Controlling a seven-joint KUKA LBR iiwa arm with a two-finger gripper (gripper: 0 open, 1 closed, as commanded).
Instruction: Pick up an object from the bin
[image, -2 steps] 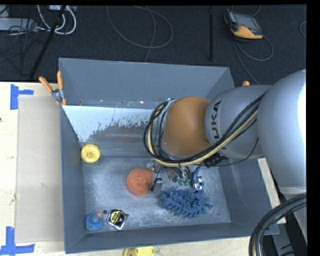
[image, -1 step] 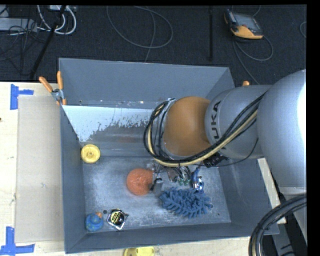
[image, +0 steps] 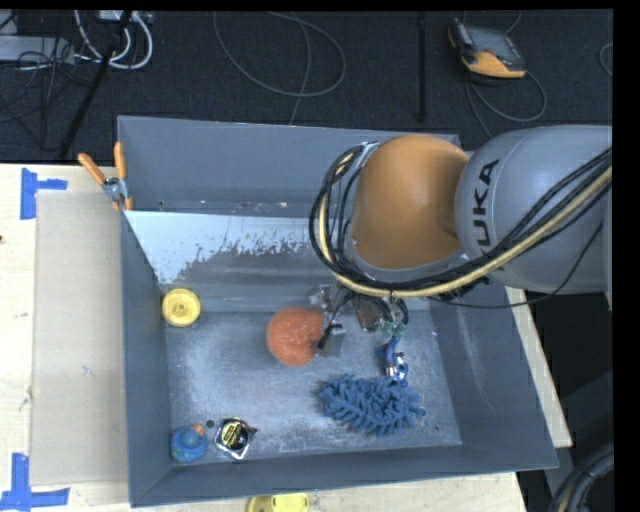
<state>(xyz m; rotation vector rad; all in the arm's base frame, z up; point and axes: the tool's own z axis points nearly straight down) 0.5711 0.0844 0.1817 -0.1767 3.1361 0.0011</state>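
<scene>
camera view | above bin (image: 250, 175), slightly oblique | arm (image: 530, 215) enters right

The tool (image: 335, 330) sits just right of an orange ball (image: 292, 337) in the middle of the bin (image: 250, 170). A shaggy blue cloth (image: 370, 404) lies in front, and a yellow disc (image: 181, 308) lies at the left.

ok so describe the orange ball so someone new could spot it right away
Look into the grey bin and find the middle of its floor, just left of the tool. The ball lies there, rust orange and rough-skinned. It is bigger and duller than the yellow disc to its left, and round, unlike the shaggy blue cloth below right.
</scene>
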